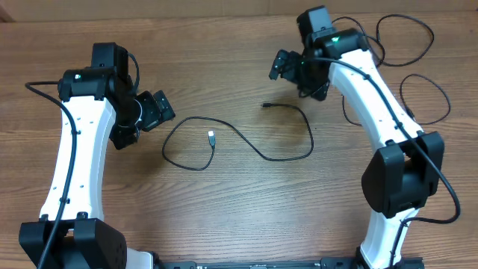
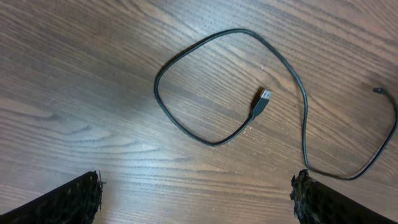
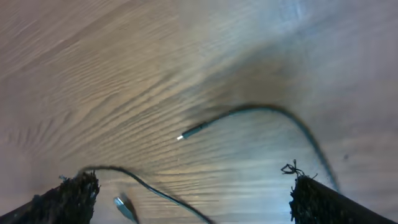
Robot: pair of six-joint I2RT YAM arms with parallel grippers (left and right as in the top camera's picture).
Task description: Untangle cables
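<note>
Cables lie looped on the table (image 1: pixel 224 217).

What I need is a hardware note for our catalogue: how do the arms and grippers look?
The left arm and right arm have white shells, black joints and a thin black wire along each. A green light glows near the right wrist. The left gripper and right gripper are black, with rough fingers.

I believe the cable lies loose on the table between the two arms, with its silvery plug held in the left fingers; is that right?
Not quite. The cable lies loose on the table, but its silvery plug rests there too, inside the loop; the left fingers are apart and empty, as the left wrist view shows.
</note>
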